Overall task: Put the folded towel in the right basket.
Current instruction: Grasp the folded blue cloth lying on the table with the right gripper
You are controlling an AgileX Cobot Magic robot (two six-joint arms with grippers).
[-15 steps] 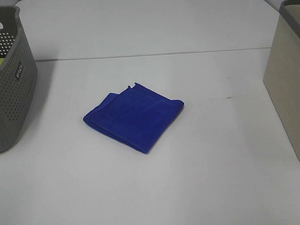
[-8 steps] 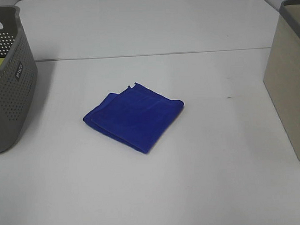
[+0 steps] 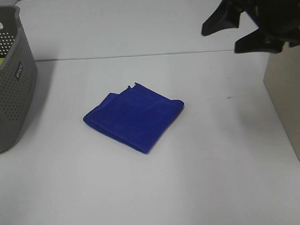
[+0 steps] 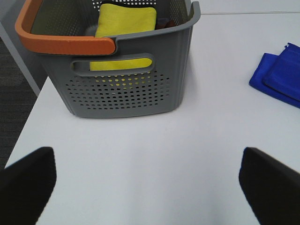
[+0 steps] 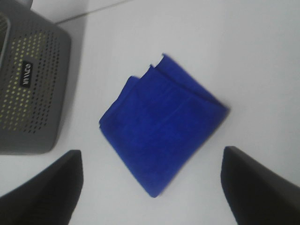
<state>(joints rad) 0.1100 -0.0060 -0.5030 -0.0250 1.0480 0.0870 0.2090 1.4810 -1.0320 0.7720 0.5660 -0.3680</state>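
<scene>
A folded blue towel (image 3: 134, 116) lies flat on the white table, left of centre. It also shows in the right wrist view (image 5: 161, 124) and, partly, in the left wrist view (image 4: 280, 76). The right basket (image 3: 289, 88) is beige and stands at the table's right edge. My right gripper (image 3: 240, 29) is open and empty, high at the top right, well away from the towel and next to the right basket. My left gripper (image 4: 147, 185) is open and empty, out of the exterior view, with its fingertips (image 4: 29, 180) wide apart above the table.
A grey perforated basket (image 3: 8, 78) stands at the left edge; the left wrist view shows its orange handle (image 4: 63, 43) and a yellow cloth (image 4: 125, 19) inside. A seam (image 3: 148, 55) runs across the table behind the towel.
My right gripper has come into the exterior view at the top right, in front of the right basket. The towel and baskets have not moved.
</scene>
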